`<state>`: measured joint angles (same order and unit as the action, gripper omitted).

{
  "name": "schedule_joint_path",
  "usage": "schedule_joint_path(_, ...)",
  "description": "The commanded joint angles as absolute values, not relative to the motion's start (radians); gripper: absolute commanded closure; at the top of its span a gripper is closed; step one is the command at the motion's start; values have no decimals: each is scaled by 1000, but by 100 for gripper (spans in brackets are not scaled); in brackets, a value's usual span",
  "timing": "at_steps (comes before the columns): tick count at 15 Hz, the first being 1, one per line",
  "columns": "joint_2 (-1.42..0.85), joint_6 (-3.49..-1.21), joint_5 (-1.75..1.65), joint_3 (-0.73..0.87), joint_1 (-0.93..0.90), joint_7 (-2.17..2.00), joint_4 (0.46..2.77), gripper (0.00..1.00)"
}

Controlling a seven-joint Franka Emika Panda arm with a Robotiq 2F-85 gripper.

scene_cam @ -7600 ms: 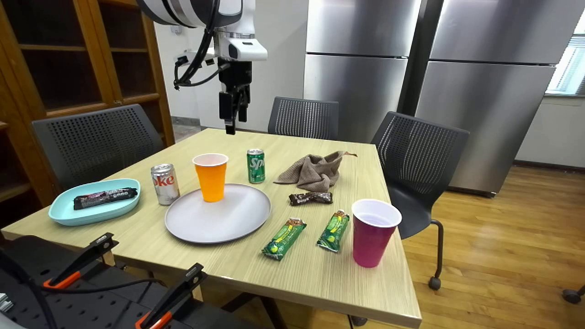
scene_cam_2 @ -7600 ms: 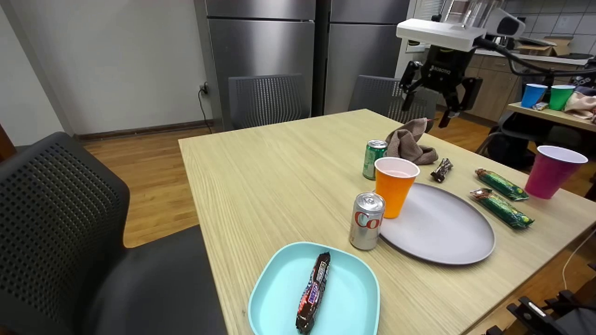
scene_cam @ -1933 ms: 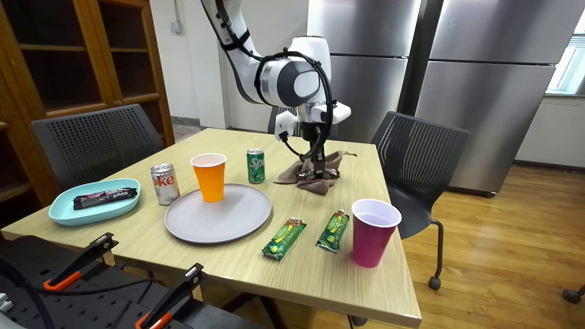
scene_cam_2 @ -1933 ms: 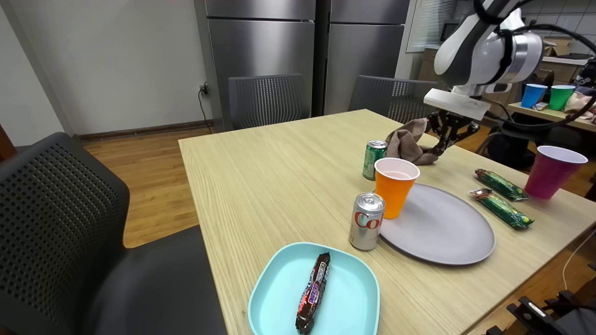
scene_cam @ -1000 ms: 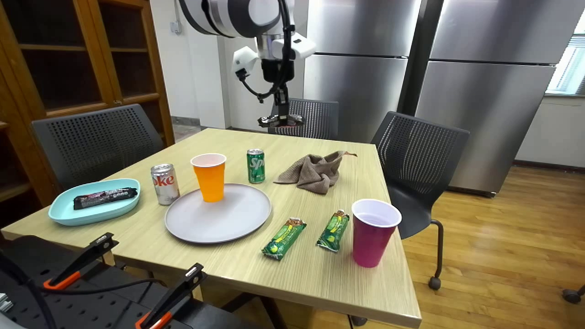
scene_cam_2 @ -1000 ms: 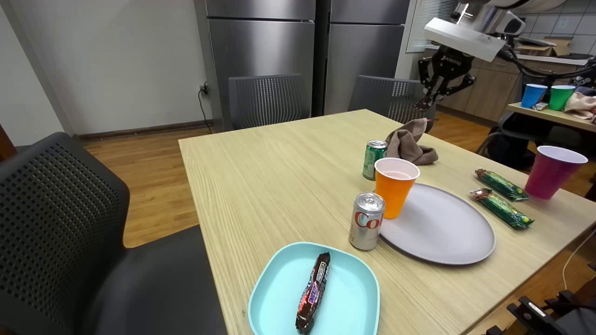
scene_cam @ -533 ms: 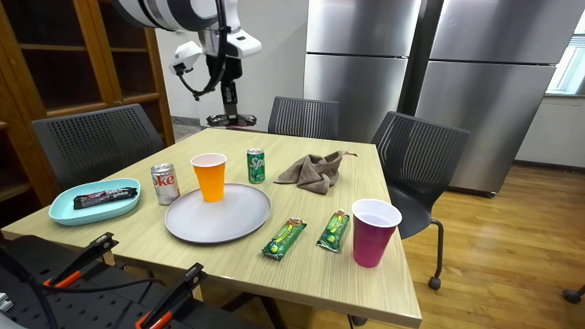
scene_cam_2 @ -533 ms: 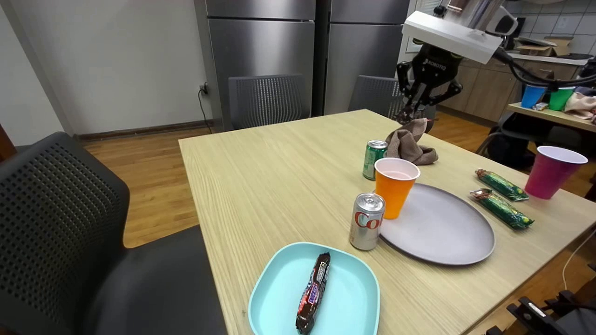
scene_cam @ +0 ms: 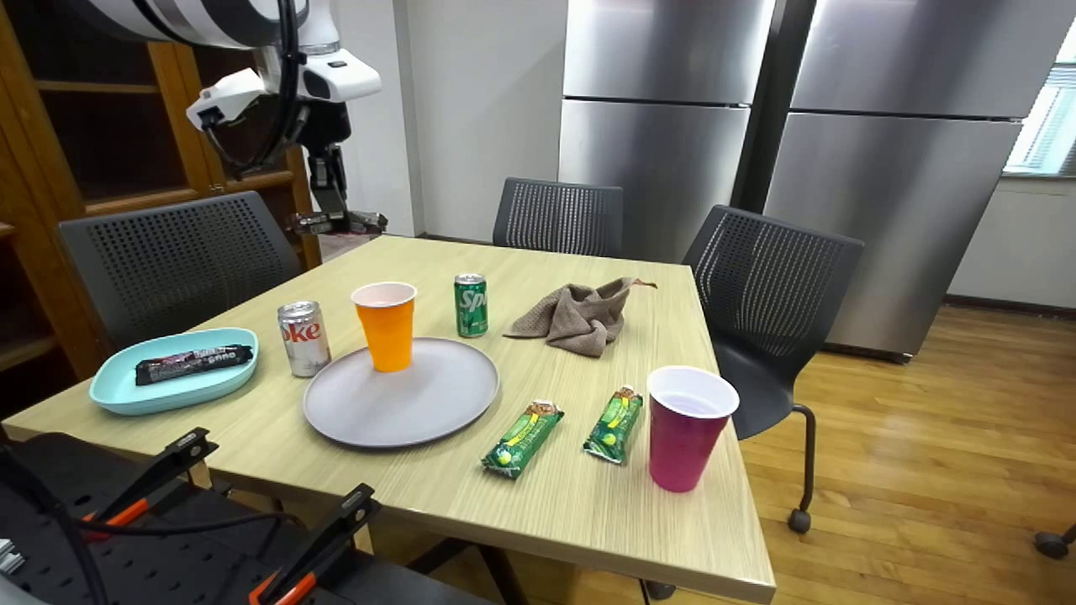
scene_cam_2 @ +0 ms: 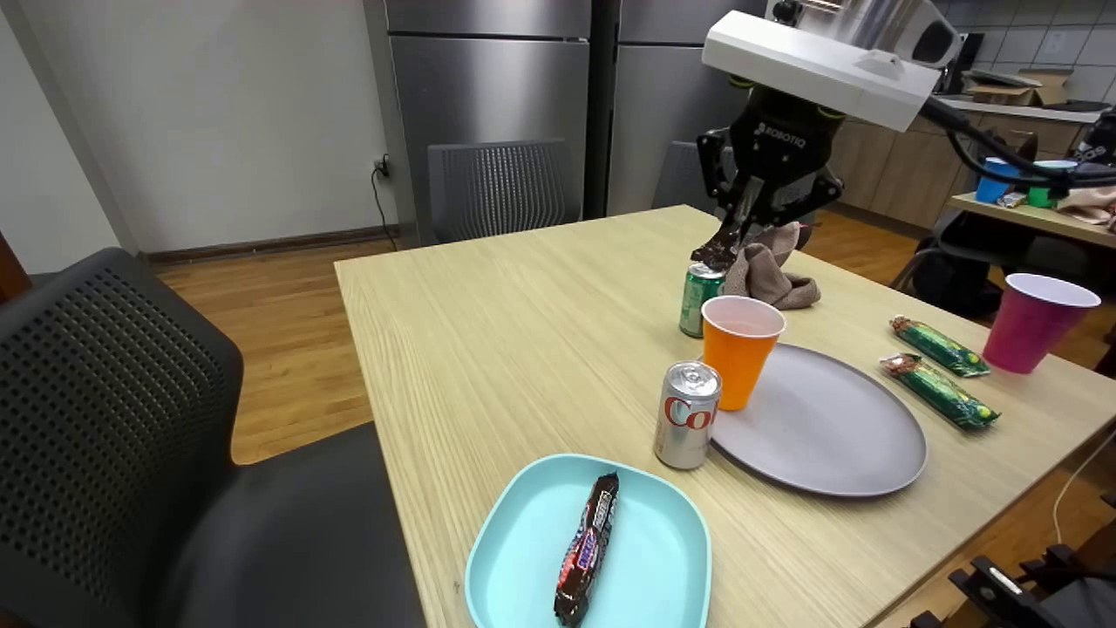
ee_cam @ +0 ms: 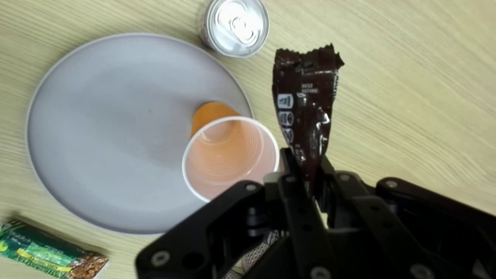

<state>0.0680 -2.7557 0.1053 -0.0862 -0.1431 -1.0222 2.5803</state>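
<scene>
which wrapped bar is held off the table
The dark brown bar gripped in the pincer; the other dark bar lies in the turquoise tray, and both green bars lie on the table.

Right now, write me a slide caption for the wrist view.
Gripper pinching a brown-wrapped bar above the table; a silver can beside a gray plate bearing an orange cup.
</scene>
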Motion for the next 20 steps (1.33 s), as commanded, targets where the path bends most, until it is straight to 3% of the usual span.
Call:
schedule_joint_path(1,140,-2759,113,-159,-161,-1079,2645,97)
schedule_joint_path(20,-59,-2798,223,-319,-322,-1283,2589,97)
